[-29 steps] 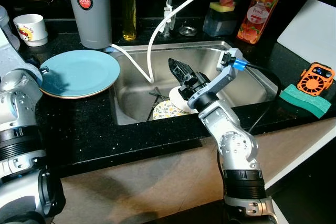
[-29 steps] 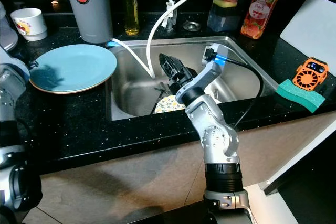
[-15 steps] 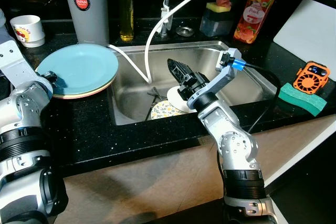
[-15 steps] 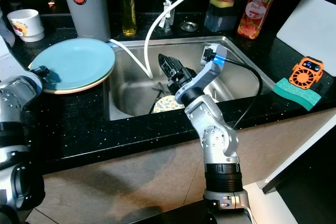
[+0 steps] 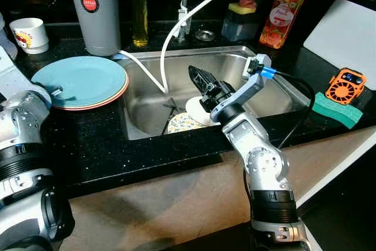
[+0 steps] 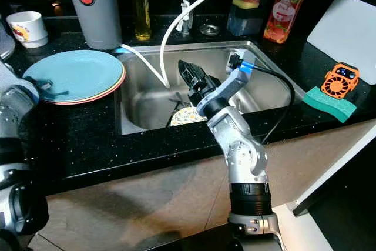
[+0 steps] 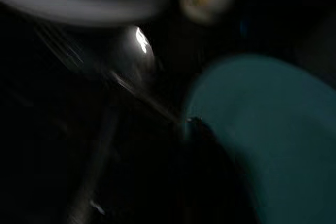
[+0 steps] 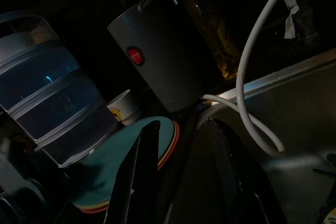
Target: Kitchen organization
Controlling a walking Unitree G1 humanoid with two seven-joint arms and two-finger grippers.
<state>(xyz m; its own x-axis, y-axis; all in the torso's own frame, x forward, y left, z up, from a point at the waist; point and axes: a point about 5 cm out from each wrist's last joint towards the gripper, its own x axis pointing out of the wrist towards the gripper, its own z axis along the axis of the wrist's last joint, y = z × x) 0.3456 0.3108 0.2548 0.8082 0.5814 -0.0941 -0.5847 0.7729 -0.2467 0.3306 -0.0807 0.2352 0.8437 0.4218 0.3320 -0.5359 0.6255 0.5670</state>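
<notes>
Reaching into the steel sink [image 5: 270, 95], the right hand [image 5: 200, 77] hovers with its two black fingers [image 8: 139, 174] parted and holding nothing. Just below and beside it, a white dish [image 5: 198, 110] and a yellow-patterned plate [image 5: 182, 123] lie on the sink bottom. Well off to that hand's far side, a stack of plates with a teal plate [image 5: 79, 79] on top rests on the black tabletop [image 5: 117, 151]. The left hand's grip cannot be made out in its dark, blurred wrist view.

Sink [image 5: 282, 95] brushed steel; counter [image 5: 106, 139] glossy black speckled stone; teal plate [image 5: 79, 79] glossy glazed.
</notes>
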